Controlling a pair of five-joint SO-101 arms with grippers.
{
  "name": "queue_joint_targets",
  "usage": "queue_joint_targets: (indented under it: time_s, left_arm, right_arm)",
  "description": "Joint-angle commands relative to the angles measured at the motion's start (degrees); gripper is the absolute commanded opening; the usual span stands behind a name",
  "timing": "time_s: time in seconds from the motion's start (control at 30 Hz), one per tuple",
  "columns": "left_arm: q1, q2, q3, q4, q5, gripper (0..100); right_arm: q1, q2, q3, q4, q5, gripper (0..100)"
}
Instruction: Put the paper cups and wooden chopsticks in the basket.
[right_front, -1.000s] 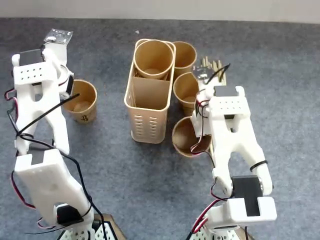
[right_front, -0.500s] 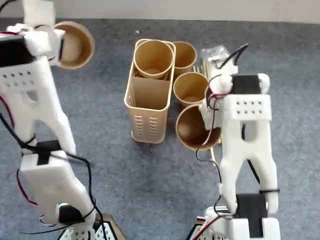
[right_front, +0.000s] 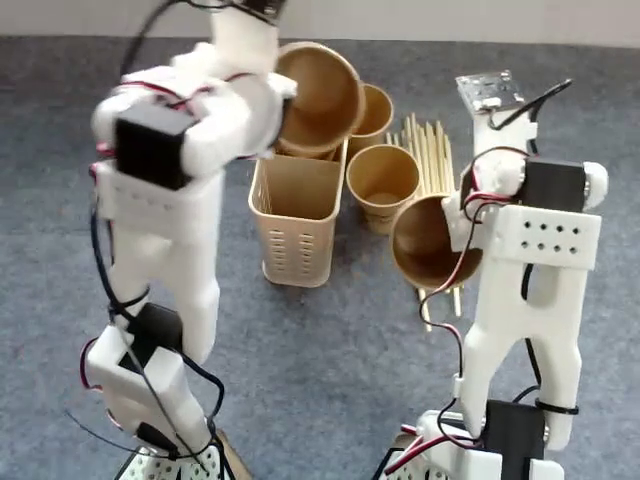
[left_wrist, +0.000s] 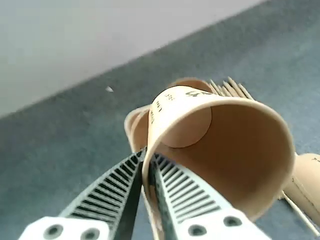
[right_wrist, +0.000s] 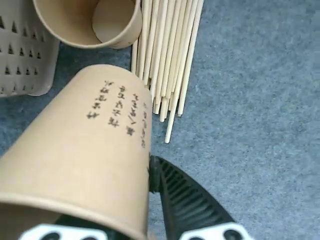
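My left gripper (right_front: 283, 100) is shut on the rim of a brown paper cup (right_front: 320, 92), held tilted above the far end of the beige basket (right_front: 295, 215). In the left wrist view the fingers (left_wrist: 127, 192) pinch that cup's (left_wrist: 220, 145) wall, with the basket (left_wrist: 134, 125) behind it. My right gripper (right_front: 457, 215) is shut on a second cup (right_front: 428, 242), lifted to the right of the basket. This cup (right_wrist: 85, 160) lies against one dark finger (right_wrist: 185, 200). Wooden chopsticks (right_front: 432, 160) lie bundled on the carpet, and also appear as chopsticks (right_wrist: 167, 60).
Two more paper cups stand right of the basket, one near (right_front: 382, 180) and one farther back (right_front: 373, 108). The near cup (right_wrist: 87, 20) sits beside the chopsticks. Grey carpet lies open to the left of the basket and in front of it.
The left arm has swung its cup from the far left to above the basket's far end. The right arm has lifted its cup off the carpet and drawn it rightward.
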Motion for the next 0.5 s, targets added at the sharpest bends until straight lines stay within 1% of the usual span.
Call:
queue_joint_targets:
  time_s: [0.0, 0.17, 0.37, 0.4, 0.47]
  left_arm:
    - [1.19, -2.51, 5.05, 0.44, 6.15, 0]
    - [-1.45, -3.82, 6.11, 0.53, 9.23, 0]
    - [-4.18, -4.26, 8.57, 0.18, 9.23, 1]
    - [-4.53, -3.74, 8.57, 0.18, 9.23, 2]
    - [-5.14, -2.15, 8.75, 0.18, 9.14, 10]
  right_arm:
    - [1.01, -1.8, -2.24, 0.66, 2.46, 0.5]
    - [1.01, -1.8, -2.24, 0.66, 2.29, 0.5]
    - [0.66, -1.8, -2.33, 0.66, 2.29, 0.5]
    - [0.57, -1.8, -2.33, 0.66, 2.29, 0.5]
    - [0.57, -1.8, -2.42, 0.66, 2.29, 0.5]
